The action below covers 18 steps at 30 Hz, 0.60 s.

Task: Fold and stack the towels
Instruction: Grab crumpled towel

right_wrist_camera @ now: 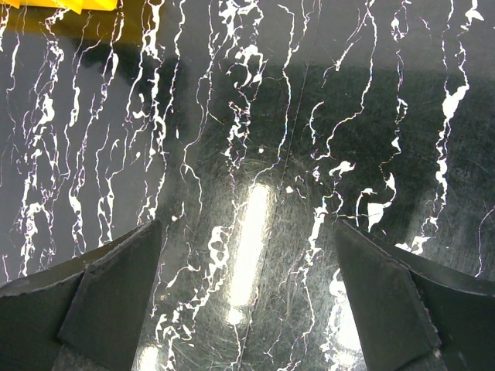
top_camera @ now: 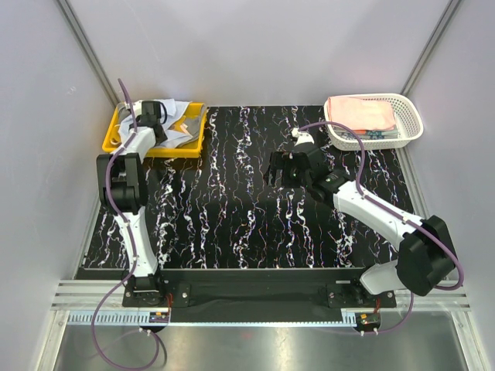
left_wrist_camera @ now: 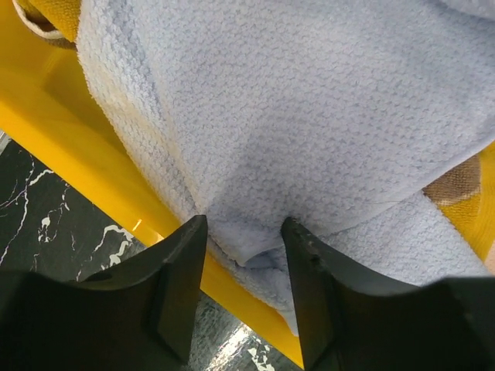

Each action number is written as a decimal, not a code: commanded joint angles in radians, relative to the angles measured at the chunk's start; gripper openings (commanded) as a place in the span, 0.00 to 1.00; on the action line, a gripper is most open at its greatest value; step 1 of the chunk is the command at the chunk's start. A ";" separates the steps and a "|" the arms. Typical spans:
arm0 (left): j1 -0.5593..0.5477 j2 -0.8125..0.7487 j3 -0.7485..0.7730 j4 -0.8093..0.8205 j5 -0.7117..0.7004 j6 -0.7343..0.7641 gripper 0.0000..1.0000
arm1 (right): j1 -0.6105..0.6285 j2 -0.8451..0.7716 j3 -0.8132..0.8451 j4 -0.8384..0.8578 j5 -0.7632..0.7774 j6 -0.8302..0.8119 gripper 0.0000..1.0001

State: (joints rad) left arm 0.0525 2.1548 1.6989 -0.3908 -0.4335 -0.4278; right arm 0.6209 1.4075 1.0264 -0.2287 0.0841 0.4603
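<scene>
**Left arm at the tray, taking up a light blue towel**

From above, the left gripper (top_camera: 155, 124) sat in the yellow tray (top_camera: 176, 151) on the light blue towel (top_camera: 182, 122), while the right gripper (top_camera: 290, 168) hung over the table (top_camera: 232, 224). At the left wrist, its fingers (left_wrist_camera: 182, 286) stood narrowly parted about a bunched fold; whether they pinched it could not be told. A firm bite and a lift clear of the rim seemed wise. At the right wrist, the jaws gaped wide, holding nothing.
</scene>
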 commanded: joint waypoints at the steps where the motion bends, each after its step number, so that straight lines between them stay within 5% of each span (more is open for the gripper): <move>1: 0.007 -0.073 -0.025 0.035 0.022 -0.017 0.54 | -0.001 0.005 0.008 0.038 -0.012 0.006 1.00; 6: 0.012 -0.050 -0.022 0.032 0.044 -0.023 0.52 | -0.001 0.008 0.006 0.040 -0.010 0.005 1.00; 18: 0.027 -0.009 0.054 0.000 0.105 -0.034 0.05 | 0.000 0.024 0.012 0.042 -0.018 0.006 1.00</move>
State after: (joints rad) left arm 0.0727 2.1452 1.7050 -0.4076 -0.3534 -0.4553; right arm 0.6209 1.4300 1.0264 -0.2249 0.0834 0.4606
